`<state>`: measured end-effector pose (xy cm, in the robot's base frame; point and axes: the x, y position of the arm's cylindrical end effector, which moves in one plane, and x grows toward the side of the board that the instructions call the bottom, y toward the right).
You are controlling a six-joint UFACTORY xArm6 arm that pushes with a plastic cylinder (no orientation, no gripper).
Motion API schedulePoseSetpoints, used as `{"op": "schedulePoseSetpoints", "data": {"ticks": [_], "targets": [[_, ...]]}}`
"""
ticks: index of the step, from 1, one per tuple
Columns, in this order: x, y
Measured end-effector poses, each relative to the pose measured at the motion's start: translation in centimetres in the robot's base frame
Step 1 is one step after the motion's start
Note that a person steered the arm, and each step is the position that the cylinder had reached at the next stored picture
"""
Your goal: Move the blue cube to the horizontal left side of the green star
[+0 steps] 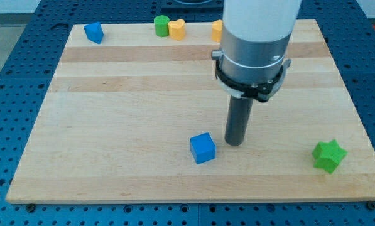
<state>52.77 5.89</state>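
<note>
Here, my tip (pixel 235 143) just right of glossy blue cube (pixel 203 149).

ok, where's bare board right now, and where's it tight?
Free: the whole left half, between the blue block at the top and the blue cube low down; also the strip between my tip and the green star. Crowded: the top edge, with the green cylinder, yellow block and orange block.

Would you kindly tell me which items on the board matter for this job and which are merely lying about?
Belong to the job:
blue cube
green star
my tip, just right of the cube

Lying about, along the view's top:
blue block
green cylinder
yellow block
orange block, partly hidden
</note>
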Motion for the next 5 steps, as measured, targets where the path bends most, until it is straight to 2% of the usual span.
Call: {"op": "schedulePoseSetpoints", "data": {"ticks": [2,3,5], "targets": [[0.1,-4.9],[0.2,-5.2],[1.1,-0.9]]}}
